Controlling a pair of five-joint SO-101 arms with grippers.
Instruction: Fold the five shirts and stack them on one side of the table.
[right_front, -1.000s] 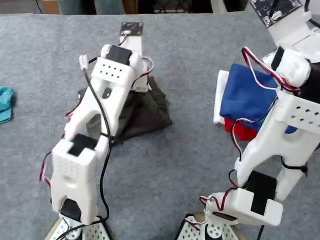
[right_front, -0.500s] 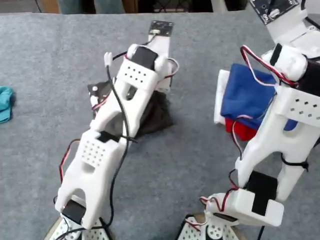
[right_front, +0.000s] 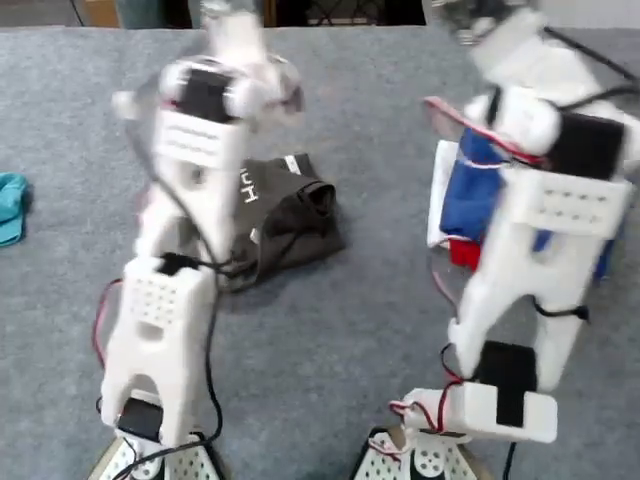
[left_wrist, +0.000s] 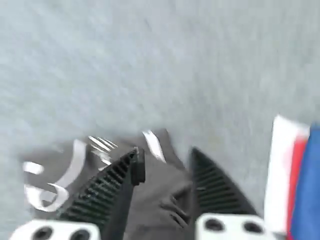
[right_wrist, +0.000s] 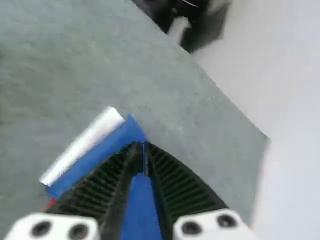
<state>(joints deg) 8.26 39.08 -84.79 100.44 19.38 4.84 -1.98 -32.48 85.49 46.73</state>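
Note:
A dark shirt (right_front: 285, 215) with white print lies bunched in the middle of the table. My left gripper (left_wrist: 165, 157) hangs open above the dark shirt (left_wrist: 160, 200), with nothing between its fingers. The left arm (right_front: 200, 130) stands raised over the shirt's far left side. At the right sits a stack with a white shirt (right_front: 441, 190), a blue shirt (right_front: 470, 195) and a red shirt (right_front: 462, 252). My right gripper (right_wrist: 144, 146) is shut, empty, above the blue shirt (right_wrist: 135, 210) and white shirt (right_wrist: 82, 145). A teal shirt (right_front: 10, 205) lies at the left edge.
The grey table cloth (right_front: 350, 330) is bare between the two arm bases and in front of the dark shirt. The stack (left_wrist: 295, 175) lies a short way from the dark shirt. Beyond the table's far edge (right_wrist: 230, 100) is pale floor and dark equipment (right_wrist: 195, 20).
The left arm swung right over the dark shirt, then lifted and swung back left, leaving the shirt uncovered with its print up. The right arm shifted left over the stack.

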